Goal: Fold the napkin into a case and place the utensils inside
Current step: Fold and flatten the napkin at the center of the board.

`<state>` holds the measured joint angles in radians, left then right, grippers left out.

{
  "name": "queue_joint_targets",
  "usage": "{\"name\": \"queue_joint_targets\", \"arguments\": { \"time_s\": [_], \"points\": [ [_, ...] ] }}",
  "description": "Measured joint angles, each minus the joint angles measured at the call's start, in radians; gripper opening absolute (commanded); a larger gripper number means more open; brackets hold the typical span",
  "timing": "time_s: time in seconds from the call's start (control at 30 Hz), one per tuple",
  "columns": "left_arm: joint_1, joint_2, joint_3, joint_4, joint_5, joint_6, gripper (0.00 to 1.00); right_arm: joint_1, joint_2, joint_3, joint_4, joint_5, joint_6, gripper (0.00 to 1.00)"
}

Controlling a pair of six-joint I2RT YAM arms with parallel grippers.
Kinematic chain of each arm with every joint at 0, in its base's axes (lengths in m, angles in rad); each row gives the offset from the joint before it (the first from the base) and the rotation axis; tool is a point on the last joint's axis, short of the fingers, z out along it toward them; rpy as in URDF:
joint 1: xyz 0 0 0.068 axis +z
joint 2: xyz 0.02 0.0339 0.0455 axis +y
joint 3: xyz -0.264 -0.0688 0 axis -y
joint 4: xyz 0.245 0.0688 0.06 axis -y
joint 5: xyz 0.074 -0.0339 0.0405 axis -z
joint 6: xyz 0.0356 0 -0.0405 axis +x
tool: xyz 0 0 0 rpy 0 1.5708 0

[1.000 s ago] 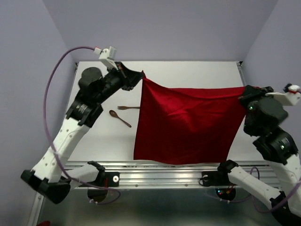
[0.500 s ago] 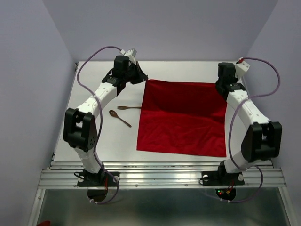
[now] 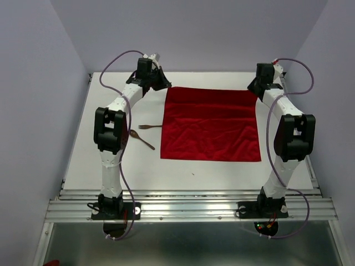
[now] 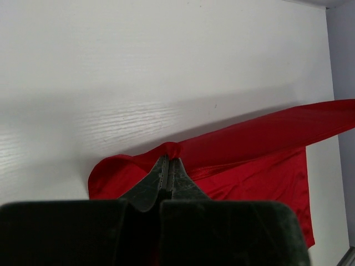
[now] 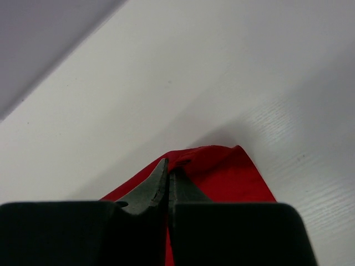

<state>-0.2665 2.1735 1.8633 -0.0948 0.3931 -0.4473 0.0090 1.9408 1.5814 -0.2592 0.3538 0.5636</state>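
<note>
The red napkin [image 3: 211, 124] lies spread almost flat on the white table [image 3: 222, 169], its far edge held taut between both arms. At the far left corner my left gripper [image 3: 165, 87] is shut on the cloth, and the left wrist view shows the napkin [image 4: 249, 149] pinched at my gripper [image 4: 168, 158]. My right gripper [image 3: 254, 90] is shut on the far right corner; in the right wrist view the napkin [image 5: 233, 177] bunches at the gripper [image 5: 168, 166]. Two dark wooden utensils, a fork [image 3: 150, 127] and a spoon [image 3: 141, 139], lie left of the cloth.
Both arms reach far back toward the rear wall [image 3: 194, 39]. A metal rail [image 3: 188, 208] runs along the near table edge, where the arm bases stand. Bare table shows in front of the napkin and to its left around the utensils.
Both arms have stretched back and lowered, carrying the napkin's held edge to the far side. The cloth, hanging a second ago, now lies spread on the table.
</note>
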Motion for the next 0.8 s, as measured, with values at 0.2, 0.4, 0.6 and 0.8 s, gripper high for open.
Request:
{"name": "queue_joint_targets", "arguments": {
  "time_s": [0.2,0.4,0.6,0.8],
  "points": [
    [0.002,-0.013,-0.029,-0.023,0.019,0.021,0.0,-0.014,-0.003,-0.016,-0.024,-0.096,0.0,0.01],
    [0.002,-0.149,-0.237,-0.043,0.022,0.027,0.0,-0.023,-0.111,-0.209,-0.074,-0.193,0.026,0.01],
    [-0.004,-0.295,-0.41,-0.036,0.017,0.016,0.0,-0.023,-0.334,-0.484,-0.093,-0.259,0.092,0.01],
    [-0.044,-0.413,-0.584,-0.026,0.019,-0.007,0.0,-0.023,-0.474,-0.623,-0.108,-0.299,0.103,0.01]
  ]
}}
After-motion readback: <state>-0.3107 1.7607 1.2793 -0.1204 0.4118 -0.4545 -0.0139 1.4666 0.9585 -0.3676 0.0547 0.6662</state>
